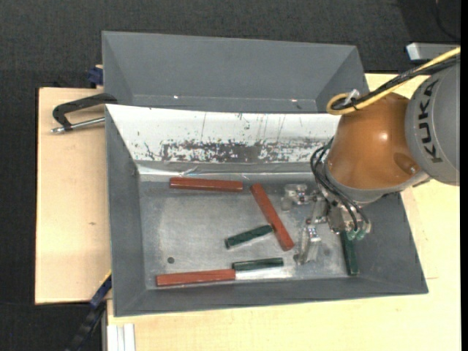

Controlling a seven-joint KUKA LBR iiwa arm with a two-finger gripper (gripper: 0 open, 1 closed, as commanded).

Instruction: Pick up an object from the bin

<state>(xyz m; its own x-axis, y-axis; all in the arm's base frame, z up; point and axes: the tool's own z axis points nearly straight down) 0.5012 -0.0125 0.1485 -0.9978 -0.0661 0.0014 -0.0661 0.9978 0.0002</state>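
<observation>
**Grey metal bin, six sticks, none lifted yet**

Grey sheet-metal bin, near edge first. A long red-brown flat stick lies along the front wall, and a dark green stick with a pale stripe sits end to end w/ it. Just behind, mid-floor, is a short dark green stick, tilted.

The gripper is down low at the bin's right side, near the floor. It sits between the near end of a red-brown stick lying diagonally and a dark green stick that lies along the right wall. The diagonal one is just beside it and the green one a little apart. Spread or pressed together, I can't tell (the metal parts blend w/ the floor). Nothing visibly pinched.

Progress, my read: the approach looks done, but the grasp isn't confirmed and the lift is not yet begun. All six sticks are flat on the floor. The likeliest target is the diagonal red one or the right-hand green one; no way to say which.

Farther back, another long red-brown stick lies along the rear wall. The arm's orange cover hangs over the right rear corner.

The bin floor is bare scuffed metal, and the rear wall is worn pale w/ dark flecks. The bin sits on a light wooden board. Beyond is dark carpet-like flooring.
</observation>
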